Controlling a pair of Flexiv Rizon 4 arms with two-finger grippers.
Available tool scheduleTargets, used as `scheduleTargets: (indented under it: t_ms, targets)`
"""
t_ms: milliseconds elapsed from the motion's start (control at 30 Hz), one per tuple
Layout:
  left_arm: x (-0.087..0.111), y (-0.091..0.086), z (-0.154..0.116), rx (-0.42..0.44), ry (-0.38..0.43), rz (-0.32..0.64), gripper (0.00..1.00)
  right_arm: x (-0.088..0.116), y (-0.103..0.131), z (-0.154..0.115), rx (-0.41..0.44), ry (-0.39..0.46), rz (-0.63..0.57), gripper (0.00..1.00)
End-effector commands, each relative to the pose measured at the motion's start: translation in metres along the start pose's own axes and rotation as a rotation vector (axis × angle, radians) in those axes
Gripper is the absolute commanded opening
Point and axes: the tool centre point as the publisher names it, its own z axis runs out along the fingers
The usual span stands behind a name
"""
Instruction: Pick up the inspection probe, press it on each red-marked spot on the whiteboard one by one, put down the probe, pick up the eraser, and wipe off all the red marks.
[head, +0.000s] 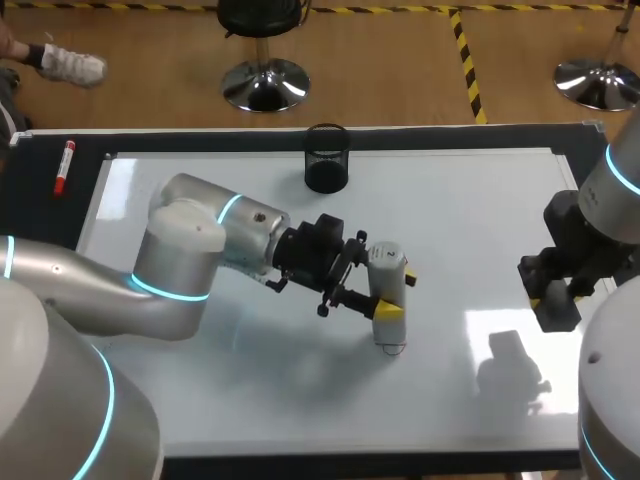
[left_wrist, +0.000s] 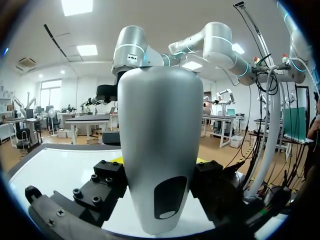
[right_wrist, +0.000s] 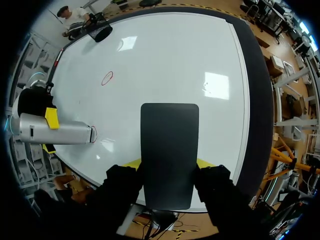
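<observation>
My L fingers (head: 390, 306) are clamped on the probe (head: 385, 265) from 2 sides. Its tip, below them, seems to touch the whiteboard (head: 450, 220) at a red mark (right_wrist: 93, 133). R fingers (head: 538, 300) are clamped on the black eraser (right_wrist: 169, 155), held over the whiteboard. A second red mark (right_wrist: 106, 78) lies well ahead of the R fingers, apart from the probe.

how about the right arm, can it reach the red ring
Probably yes: only bare whiteboard lies between its eraser and the red ring; the left hand and its probe sit nearby.
</observation>
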Motion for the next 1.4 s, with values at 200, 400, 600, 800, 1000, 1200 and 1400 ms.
scheduleTargets:
  t_ms: [200, 400, 600, 800, 1000, 1200, 1400]
  targets:
    - [0.002, 0.002, 0.002, 0.003, 0.001, -0.006, 0.00, -0.001, -0.001, -0.001, -0.001, 0.002, -0.001, 0.00]
    - [0.000, 0.007, 0.003, 0.005, 0.000, -0.013, 0.00, -0.001, -0.001, -0.001, -0.001, 0.002, -0.001, 0.00]
    - [-0.002, 0.014, 0.004, 0.012, -0.003, -0.026, 0.00, -0.001, -0.001, -0.001, -0.001, 0.002, -0.001, 0.00]
    - [-0.003, 0.018, 0.008, 0.012, -0.002, -0.034, 0.00, -0.001, -0.001, -0.001, -0.001, 0.002, -0.001, 0.00]
    - [-0.002, 0.019, 0.013, -0.002, 0.004, -0.036, 0.00, -0.001, -0.001, -0.001, -0.001, 0.002, -0.001, 0.00]
    - [0.000, 0.020, 0.016, -0.018, -0.002, -0.037, 0.00, -0.001, -0.001, -0.001, -0.001, 0.002, -0.001, 0.00]
    - [0.002, 0.020, 0.016, -0.024, -0.019, -0.037, 0.00, -0.001, -0.001, -0.001, -0.001, 0.002, -0.001, 0.00]
